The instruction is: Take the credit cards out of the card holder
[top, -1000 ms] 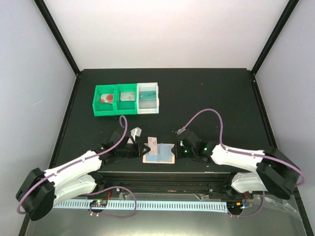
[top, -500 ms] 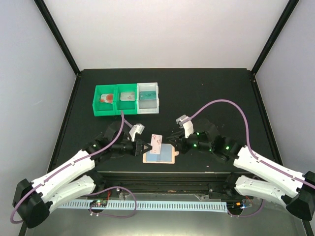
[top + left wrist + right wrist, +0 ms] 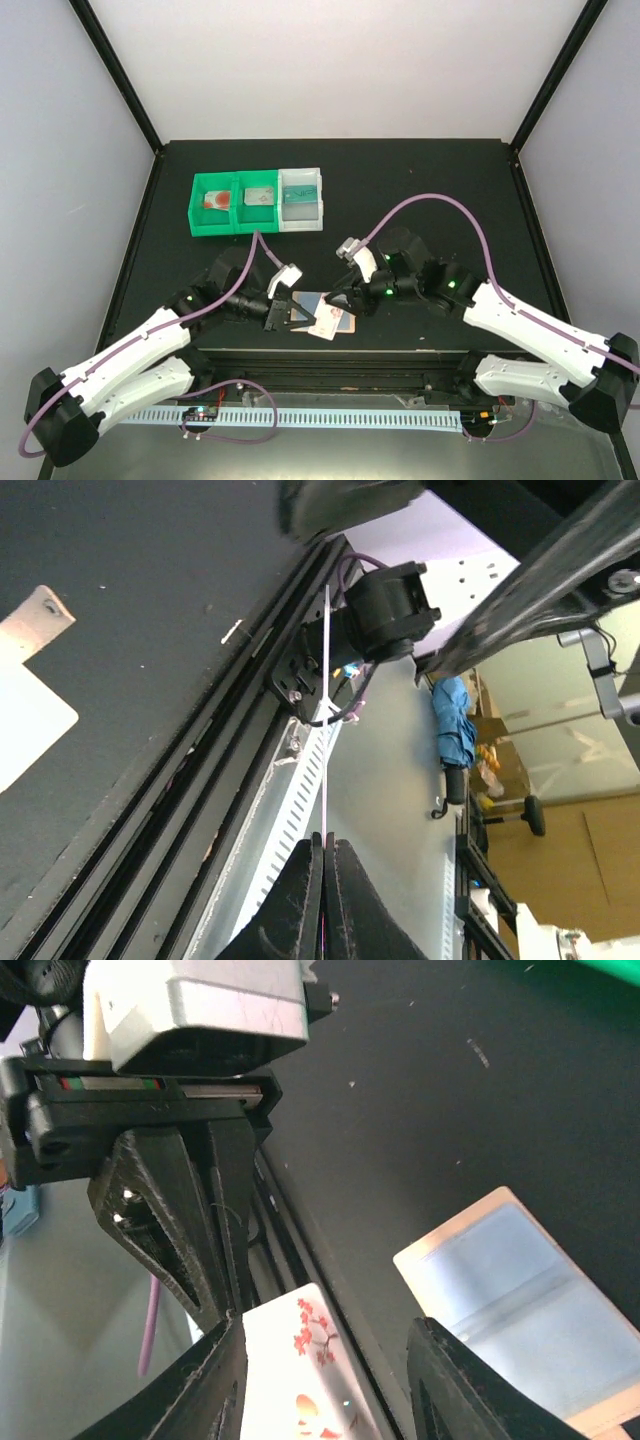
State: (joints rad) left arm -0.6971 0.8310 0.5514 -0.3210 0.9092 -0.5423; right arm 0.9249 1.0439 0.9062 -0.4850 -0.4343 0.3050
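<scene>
The card holder (image 3: 309, 300) lies open on the black table near the front edge, its blue-grey pockets (image 3: 530, 1300) facing up. My left gripper (image 3: 290, 313) is shut on a white credit card with red blossoms (image 3: 325, 322), held well above the holder. In the left wrist view that card (image 3: 325, 710) shows edge-on as a thin line rising from the left gripper (image 3: 325, 855). My right gripper (image 3: 338, 297) is open, and the card (image 3: 300, 1370) sits between its two spread fingers (image 3: 215, 1385); I cannot tell whether they touch it.
At the back left stand two green bins (image 3: 228, 222) and a white bin (image 3: 302, 222), each with a card inside. A black rail (image 3: 330, 358) runs along the table's front edge, right in front of the holder.
The left gripper turned and carried the card higher, over the holder. The right arm swung left to the card and its jaws opened wider around it.
</scene>
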